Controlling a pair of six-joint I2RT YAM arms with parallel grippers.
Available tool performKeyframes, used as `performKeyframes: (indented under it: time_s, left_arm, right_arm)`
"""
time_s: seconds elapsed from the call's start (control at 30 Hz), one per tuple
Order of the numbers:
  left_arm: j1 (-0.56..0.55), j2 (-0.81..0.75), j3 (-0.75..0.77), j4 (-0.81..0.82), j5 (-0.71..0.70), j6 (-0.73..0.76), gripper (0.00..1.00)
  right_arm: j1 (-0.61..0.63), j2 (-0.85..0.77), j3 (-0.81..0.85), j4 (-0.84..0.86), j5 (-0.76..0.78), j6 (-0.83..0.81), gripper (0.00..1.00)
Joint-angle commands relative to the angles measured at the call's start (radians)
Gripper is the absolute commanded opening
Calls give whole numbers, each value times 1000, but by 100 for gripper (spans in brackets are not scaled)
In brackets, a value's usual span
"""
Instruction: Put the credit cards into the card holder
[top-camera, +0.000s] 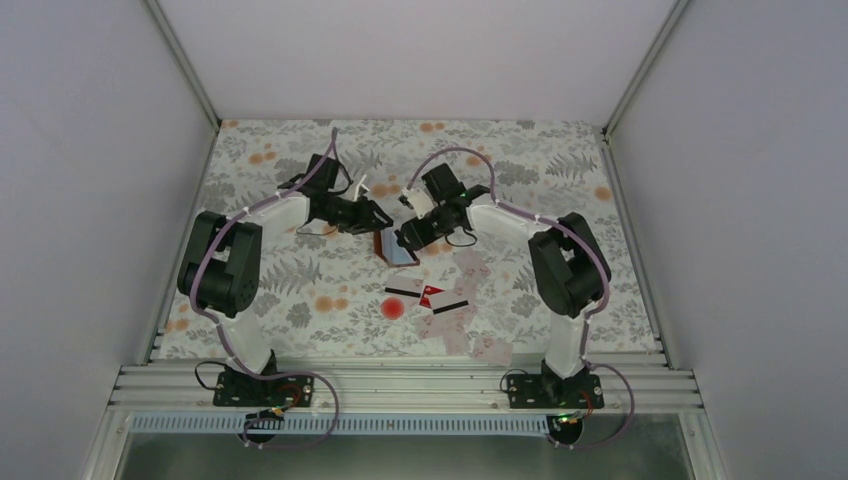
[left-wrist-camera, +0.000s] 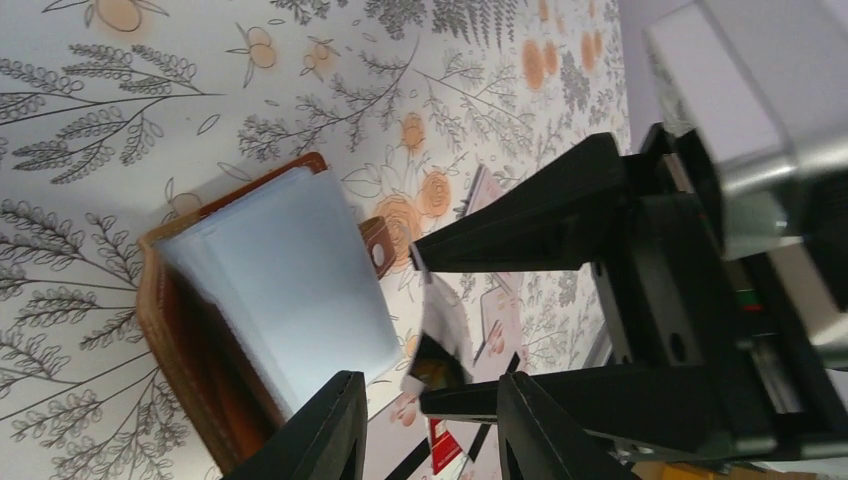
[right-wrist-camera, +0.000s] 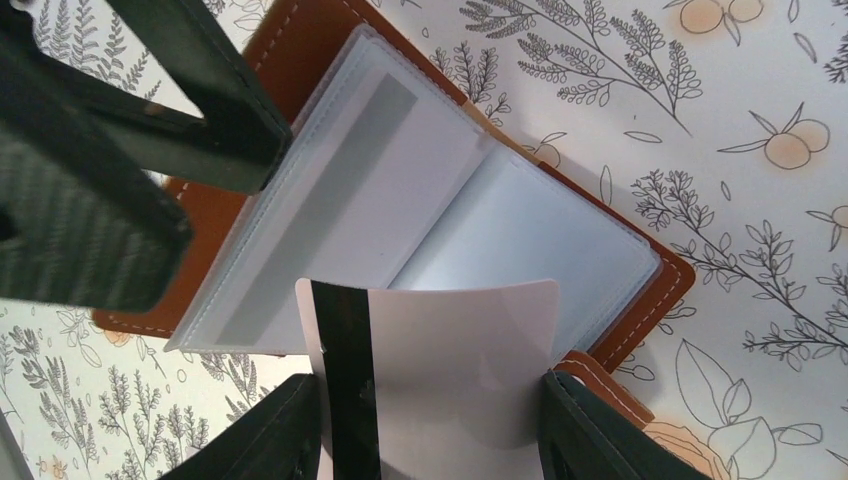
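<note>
The card holder (top-camera: 397, 250), a brown leather wallet, lies open on the flowered table with its clear inner sleeves fanned up (right-wrist-camera: 420, 190); it also shows in the left wrist view (left-wrist-camera: 190, 330). My right gripper (right-wrist-camera: 430, 385) is shut on a pale credit card with a black stripe (right-wrist-camera: 450, 340), slightly bowed, its top edge just at the sleeves. My left gripper (left-wrist-camera: 430, 380) is open beside the holder; one of its fingers (right-wrist-camera: 190, 110) lies over the holder's left cover. Several more cards (top-camera: 455, 320) lie nearer the arm bases, one of them red (top-camera: 432, 295).
A round red spot (top-camera: 392, 308) is on the cloth just left of the loose cards. The two grippers (top-camera: 368, 215) (top-camera: 408, 238) are close together over the holder. White walls enclose the table on three sides.
</note>
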Motion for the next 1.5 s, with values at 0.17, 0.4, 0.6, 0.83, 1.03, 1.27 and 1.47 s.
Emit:
performKeyframes:
  time_s: [0.17,0.4,0.6,0.83,1.03,1.27,1.47]
  left_arm:
    - [8,-1,-9,46,68,0,35]
    - [8,15,2,13,58,23,35]
    - [8,22,-8,-5,23,20,35]
    - [7,25,-6,-3,24,9,35]
    - [7,29,0,-14,23,16,32]
    - [12,17,-7,-10,23,5,17]
    - [26,7,-2,-18,20,-1,3]
  right_arm:
    - [18,34,33,42,-65,22,52]
    - [19,44,52,68,-82,43,52]
    - [19,40,63,71,-77,45,52]
    - [19,31,60,74,-81,47,52]
    - [19,30,66,94,-85,61,52]
    - [19,26,64,125,-104,82,52]
    - [19,25,52,133,-107,88,57]
